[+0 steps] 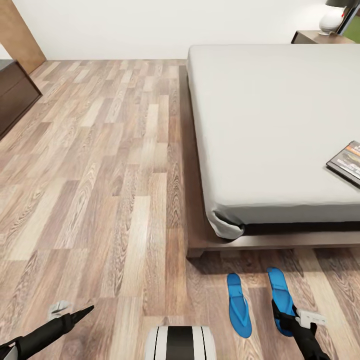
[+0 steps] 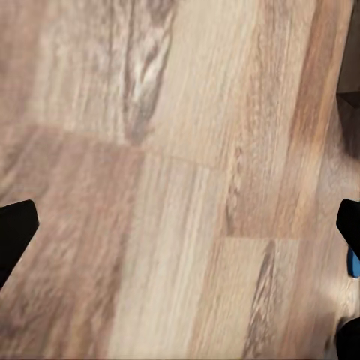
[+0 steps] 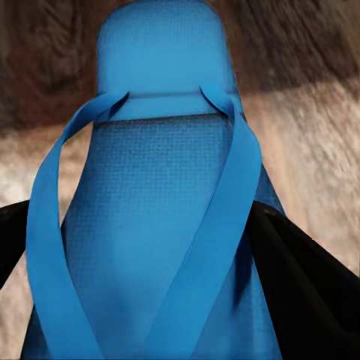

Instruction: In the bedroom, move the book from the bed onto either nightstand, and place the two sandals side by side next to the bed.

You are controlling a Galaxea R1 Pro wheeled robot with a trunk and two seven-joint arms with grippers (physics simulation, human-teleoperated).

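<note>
Two bright blue sandals lie on the wood floor just past the bed's (image 1: pixel 270 125) near corner, parallel and a small gap apart. My right gripper (image 1: pixel 284 312) grips the toe end of the right sandal (image 1: pixel 279 292). In the right wrist view its black fingers (image 3: pixel 300 285) press on both sides of that sandal (image 3: pixel 157 172), straps up. The left sandal (image 1: pixel 238 305) lies free. The book (image 1: pixel 347 162) rests on the grey mattress at the picture's right edge. My left gripper (image 1: pixel 82 313) hovers open over bare floor far to the left, its fingers (image 2: pixel 15 229) wide apart.
A dark nightstand (image 1: pixel 315 36) with a white lamp (image 1: pixel 332 20) stands beyond the bed's far corner. A low dark cabinet (image 1: pixel 15 95) lines the left wall beside a wooden panel (image 1: pixel 17 30). Open plank floor spreads left of the bed. My trunk (image 1: pixel 180 342) shows at the bottom.
</note>
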